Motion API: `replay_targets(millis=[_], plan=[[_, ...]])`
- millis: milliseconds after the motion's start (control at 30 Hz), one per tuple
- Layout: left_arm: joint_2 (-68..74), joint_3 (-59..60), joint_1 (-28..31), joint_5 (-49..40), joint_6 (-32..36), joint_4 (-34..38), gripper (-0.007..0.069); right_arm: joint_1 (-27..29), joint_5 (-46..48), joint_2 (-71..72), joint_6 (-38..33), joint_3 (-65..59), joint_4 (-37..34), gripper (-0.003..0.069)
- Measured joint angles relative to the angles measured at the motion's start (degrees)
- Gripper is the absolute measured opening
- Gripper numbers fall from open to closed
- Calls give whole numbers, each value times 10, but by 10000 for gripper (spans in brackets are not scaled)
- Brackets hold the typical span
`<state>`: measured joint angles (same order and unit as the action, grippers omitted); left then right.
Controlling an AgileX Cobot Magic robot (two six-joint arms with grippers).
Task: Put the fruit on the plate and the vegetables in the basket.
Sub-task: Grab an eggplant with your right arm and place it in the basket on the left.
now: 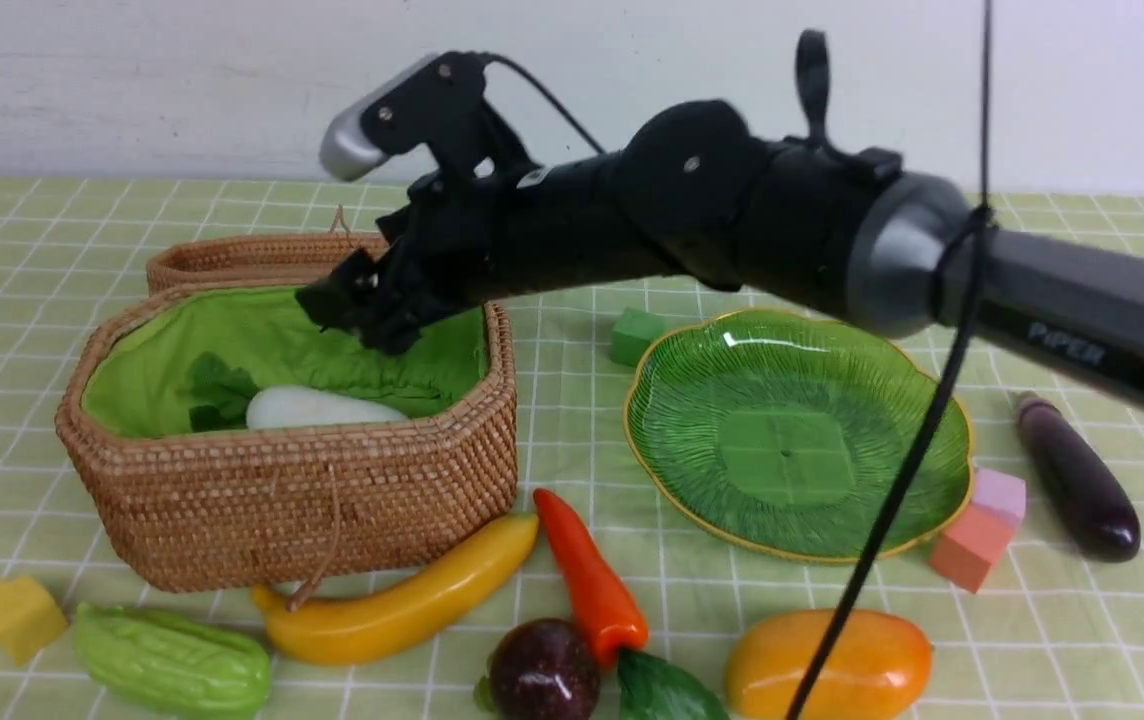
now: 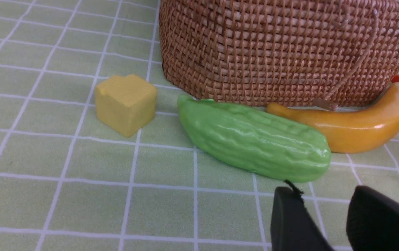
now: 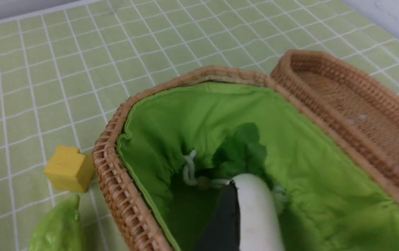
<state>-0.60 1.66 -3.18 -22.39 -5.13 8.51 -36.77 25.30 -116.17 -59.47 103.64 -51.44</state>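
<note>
The right fingers [image 3: 222,223] hang wide apart over the basket [image 1: 332,500], holding nothing, because the white radish [image 1: 322,408] already lies inside. The left fingers [image 2: 290,223], apart and empty too, sit low over the bench [image 2: 81,195] by the bumpy gourd [image 2: 251,141], at the basket's 7 o'clock.

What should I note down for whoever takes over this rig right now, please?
Left hand: open, empty, low near the gourd.
Right hand: open above the basket.
Done: radish lies in the basket.
To do: gourd, carrot and eggplant on the cloth, to go in the basket; banana, purple fruit and mango on the cloth, to go on the plate, which holds nothing.
</note>
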Motion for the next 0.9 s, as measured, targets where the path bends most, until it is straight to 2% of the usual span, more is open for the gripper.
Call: replay_targets(millis=[67, 233, 300, 367, 400, 500, 567, 667, 900], plan=[[0, 0, 0, 0, 0, 0, 239, 19, 18, 22, 26, 0, 25, 662], [0, 0, 0, 0, 0, 0, 239, 116, 107, 121, 210, 1, 185, 643], [0, 0, 0, 0, 0, 0, 239, 179, 157, 155, 342, 3, 275, 632], [0, 0, 0, 0, 0, 0, 239, 212, 187, 163, 401, 3, 325, 627], [0, 0, 0, 0, 0, 0, 239, 254, 233, 167, 504, 3, 392, 616], [0, 0, 0, 0, 0, 0, 239, 317, 322, 149, 603, 3, 472, 594], [0, 0, 0, 0, 0, 0, 239, 348, 357, 127, 625, -11, 496, 587], [0, 0, 0, 0, 0, 0, 239, 374, 379, 93, 629, -51, 496, 582], [0, 0, 0, 0, 0, 0, 239, 386, 319, 45, 611, -149, 486, 582]])
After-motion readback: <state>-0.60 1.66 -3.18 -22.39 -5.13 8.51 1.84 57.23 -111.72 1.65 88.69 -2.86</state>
